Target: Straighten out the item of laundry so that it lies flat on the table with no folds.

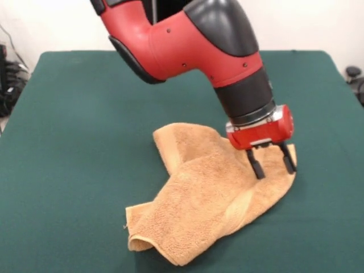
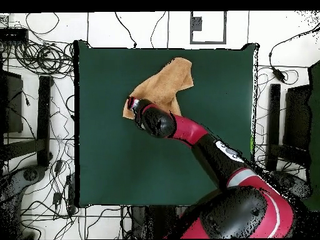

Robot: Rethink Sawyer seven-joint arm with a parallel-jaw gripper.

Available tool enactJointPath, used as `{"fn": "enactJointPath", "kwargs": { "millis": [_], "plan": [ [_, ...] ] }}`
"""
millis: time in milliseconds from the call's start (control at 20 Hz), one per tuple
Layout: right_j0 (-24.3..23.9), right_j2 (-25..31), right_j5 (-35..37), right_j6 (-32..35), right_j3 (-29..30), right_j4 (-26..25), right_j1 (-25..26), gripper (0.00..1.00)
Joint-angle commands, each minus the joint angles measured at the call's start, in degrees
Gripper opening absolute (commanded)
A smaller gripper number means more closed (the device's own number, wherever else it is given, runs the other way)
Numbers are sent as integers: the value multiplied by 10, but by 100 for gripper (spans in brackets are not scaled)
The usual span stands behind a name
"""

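The item of laundry (image 1: 205, 199) (image 2: 165, 81) is an orange-tan towel, rumpled and folded over itself on the green table (image 1: 74, 142) (image 2: 106, 144). One flap runs toward the table's far side, and a curled corner lies at the near left. In the front view my gripper (image 1: 272, 165) hangs over the towel's right corner, fingers open and pointing down, tips at or just above the cloth with nothing between them. From overhead, the arm's head hides the gripper (image 2: 133, 105), at the towel's lower left corner.
The red and black arm (image 2: 206, 150) crosses the table from the overhead view's bottom right. Cables and equipment (image 2: 37, 125) crowd the floor around the table's edges.
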Motion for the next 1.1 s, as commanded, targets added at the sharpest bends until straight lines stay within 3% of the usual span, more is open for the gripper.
{"fn": "enactJointPath", "kwargs": {
  "millis": [50, 650, 900, 1100],
  "plan": [
    [18, 98, -5, 19, 51, -40, 89, 100],
    [66, 113, -73, 65, -10, -26, 122, 100],
    [101, 56, -65, 103, 8, 19, 61, 100],
    [113, -3, -46, 131, 57, 45, -10, 100]
  ]
}}
